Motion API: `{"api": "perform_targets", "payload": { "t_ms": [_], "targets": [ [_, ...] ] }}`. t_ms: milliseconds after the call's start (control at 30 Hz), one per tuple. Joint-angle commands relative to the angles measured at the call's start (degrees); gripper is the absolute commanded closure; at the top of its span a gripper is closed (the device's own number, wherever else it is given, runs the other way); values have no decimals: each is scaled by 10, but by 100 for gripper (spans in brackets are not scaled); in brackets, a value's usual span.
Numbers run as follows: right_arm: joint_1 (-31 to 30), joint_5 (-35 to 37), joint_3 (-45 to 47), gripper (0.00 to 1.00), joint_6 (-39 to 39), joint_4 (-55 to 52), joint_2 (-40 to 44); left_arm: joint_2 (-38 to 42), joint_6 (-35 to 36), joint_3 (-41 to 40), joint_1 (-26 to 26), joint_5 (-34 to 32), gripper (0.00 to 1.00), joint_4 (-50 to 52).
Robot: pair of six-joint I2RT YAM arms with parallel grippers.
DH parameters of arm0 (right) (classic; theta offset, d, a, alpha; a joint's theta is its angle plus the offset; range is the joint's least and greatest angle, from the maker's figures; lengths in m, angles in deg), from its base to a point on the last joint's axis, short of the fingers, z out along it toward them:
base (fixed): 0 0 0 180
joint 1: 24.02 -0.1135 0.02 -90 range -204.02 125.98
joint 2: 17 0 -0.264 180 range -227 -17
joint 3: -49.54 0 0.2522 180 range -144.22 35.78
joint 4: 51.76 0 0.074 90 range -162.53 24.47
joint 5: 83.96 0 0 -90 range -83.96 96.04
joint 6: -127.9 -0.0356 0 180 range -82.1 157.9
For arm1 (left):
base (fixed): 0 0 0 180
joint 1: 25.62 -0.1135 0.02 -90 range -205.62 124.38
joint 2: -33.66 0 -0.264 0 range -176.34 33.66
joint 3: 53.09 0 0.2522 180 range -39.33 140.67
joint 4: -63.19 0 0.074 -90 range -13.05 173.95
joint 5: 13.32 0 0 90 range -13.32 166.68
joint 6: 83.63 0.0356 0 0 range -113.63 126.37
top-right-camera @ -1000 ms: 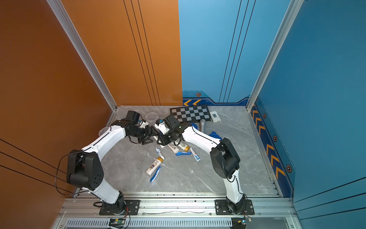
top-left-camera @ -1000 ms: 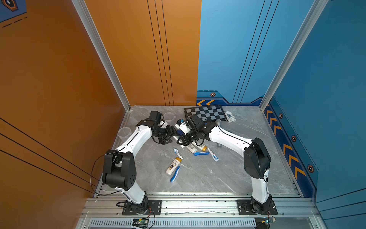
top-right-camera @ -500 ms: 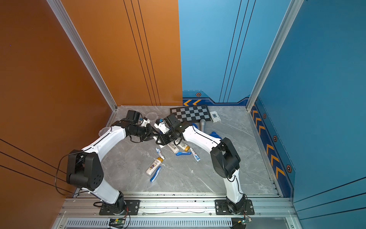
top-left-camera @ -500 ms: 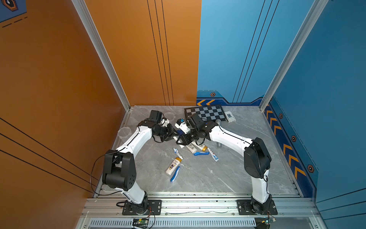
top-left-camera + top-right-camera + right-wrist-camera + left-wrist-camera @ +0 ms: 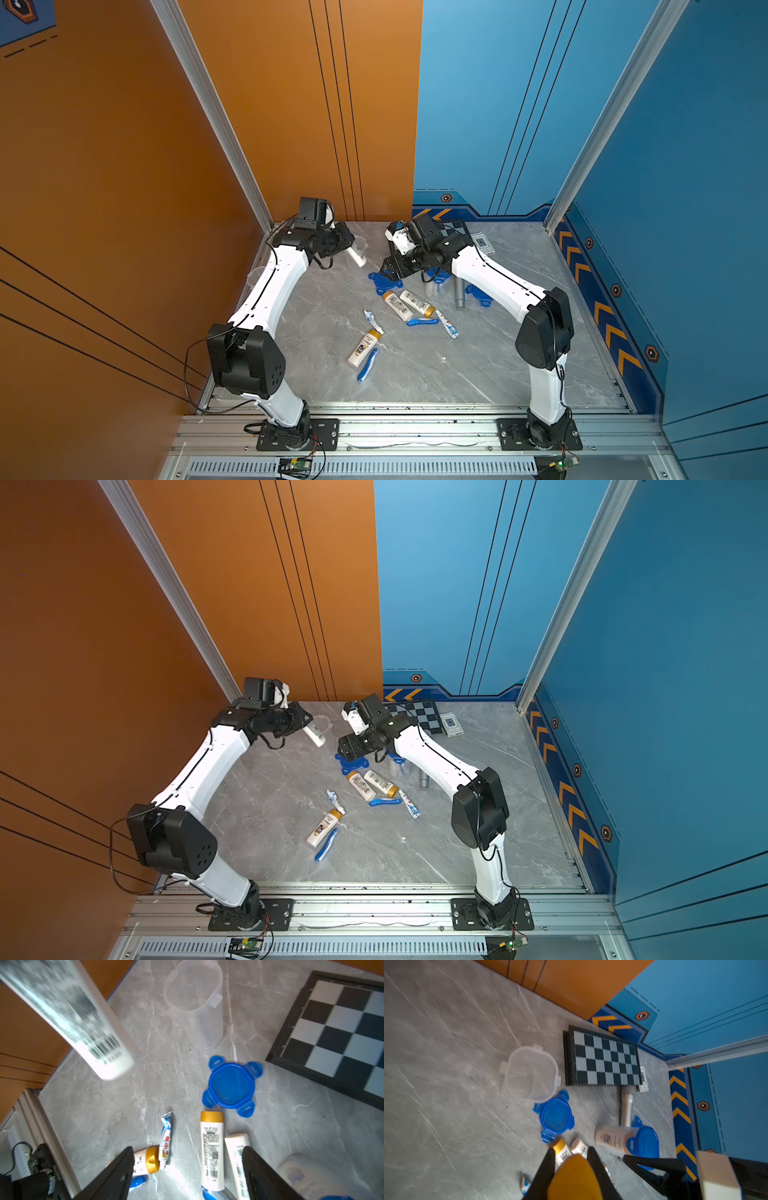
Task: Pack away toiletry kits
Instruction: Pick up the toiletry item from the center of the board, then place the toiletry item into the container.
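- Yellow-orange cap uppermost, the held bottle (image 5: 358, 254) hangs tilted from the left gripper (image 5: 571, 1152), whose fingers are pressed onto it near the cap. It is in the air close by the empty cup (image 5: 532, 1049), which stands upright just beside the chessboard (image 5: 604, 1059).
- By its look the bottle is light, stiff plastic with a smooth label. It should lift easily but may swivel or slide in a pinch taken so far up. A hold nearer mid-body would steady it; as it hangs, the free white base should enter the cup first.
- The empty cup is thin, clear and tall, so it is probably light and quick to tip if the bottle knocks its rim.
- The right gripper (image 5: 188, 1153) is spread wide and holds nothing. It hovers over loose bottles (image 5: 212, 1147) lying flat, farther from the chessboard than the blue lid (image 5: 231, 1084).
- A toothpaste tube (image 5: 166, 1136) beside them looks soft and flat. It is best pinched across its width near the stiff cap end, not the crimped tail.
- A filled cup (image 5: 616, 1140) with a blue lid sits off the chessboard's corner, beside the microphone (image 5: 627, 1105). Whether it stands or lies I cannot tell.
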State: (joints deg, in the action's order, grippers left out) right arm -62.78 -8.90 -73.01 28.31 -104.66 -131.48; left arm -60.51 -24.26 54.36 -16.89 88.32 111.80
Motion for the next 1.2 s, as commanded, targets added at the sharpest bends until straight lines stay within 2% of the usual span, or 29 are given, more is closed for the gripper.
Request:
{"api": "perform_targets", "payload": {
  "t_ms": [0,100,400,600,1000,1167],
  "targets": [
    [-9,56,-28,16,-26,-67,-15,-41,68,46,10,-120,100,-3],
    [-10,69,-43,16,-51,-88,-31,-79,108,82,21,-174,100,-20],
    [-33,82,-59,17,-50,-145,-58,-187,186,185,53,-238,100,-39],
    [-43,90,-48,17,-51,-157,-53,-205,193,170,59,-254,100,-40],
    [-58,74,-33,18,-52,-161,-59,-227,187,125,61,-236,100,-70],
    [-65,75,-15,18,-57,-161,-57,-233,185,120,61,-229,94,-70]
  ]
}}
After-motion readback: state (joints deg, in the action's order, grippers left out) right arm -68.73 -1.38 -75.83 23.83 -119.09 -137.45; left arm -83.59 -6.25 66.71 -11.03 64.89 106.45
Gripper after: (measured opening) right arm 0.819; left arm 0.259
